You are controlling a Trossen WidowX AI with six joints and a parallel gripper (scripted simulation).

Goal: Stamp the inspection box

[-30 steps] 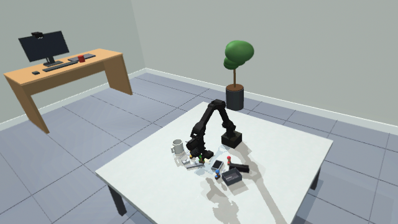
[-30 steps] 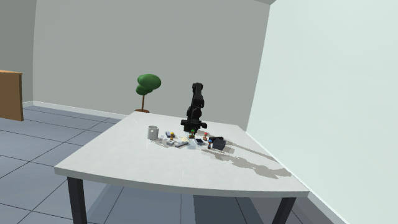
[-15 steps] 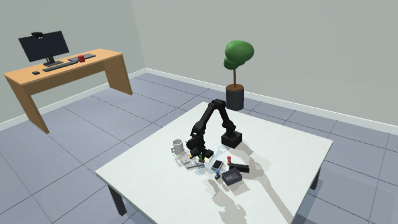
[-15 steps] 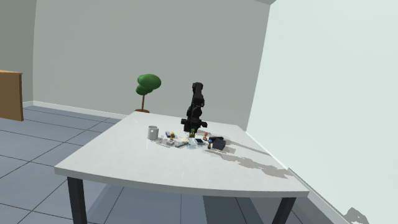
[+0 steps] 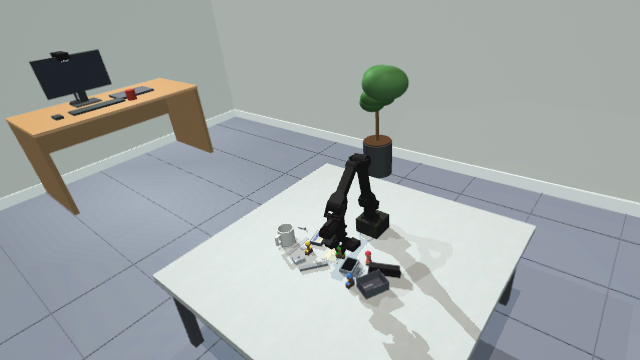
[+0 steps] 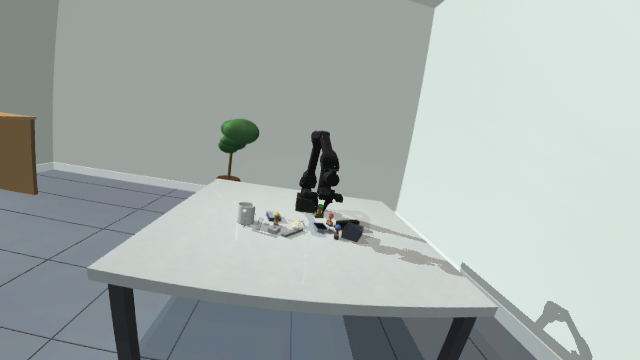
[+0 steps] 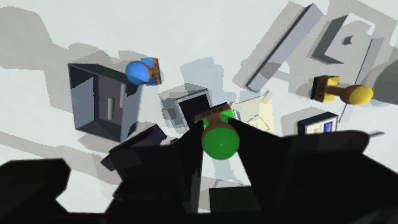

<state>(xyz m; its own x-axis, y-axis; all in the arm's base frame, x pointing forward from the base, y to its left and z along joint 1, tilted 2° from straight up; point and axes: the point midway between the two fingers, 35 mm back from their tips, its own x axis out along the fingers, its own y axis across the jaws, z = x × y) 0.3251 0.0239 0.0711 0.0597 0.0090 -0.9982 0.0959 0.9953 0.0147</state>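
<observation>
My gripper (image 5: 340, 247) (image 6: 320, 205) (image 7: 215, 122) is shut on the green-knobbed stamp (image 5: 340, 252) (image 6: 320, 212) (image 7: 220, 143), upright with its block down. The block's lettering cannot be seen in the wrist view. How far the stamp is above the bench is unclear. The ink pad (image 5: 349, 264) (image 6: 320, 226) (image 7: 194, 106), dark in a grey case, lies beside the stamp, overlapped by its block in the wrist view. A cream paper (image 5: 330, 256) (image 6: 297, 224) (image 7: 265, 111) with faint outlines lies on the stamp's other side. I cannot tell whether it is the card; the inspection box is not clearly visible.
A blue stamp (image 5: 349, 279) (image 7: 137, 72), dark tray (image 5: 370, 291) (image 7: 131, 107), red stamp (image 5: 368, 256) and black block (image 5: 386, 270) stand on the pad's side. A yellow stamp (image 5: 308, 247) (image 7: 359, 94), grey bar (image 7: 285, 47), blue-white box (image 7: 320, 125) and mug (image 5: 286, 236) stand beyond the paper.
</observation>
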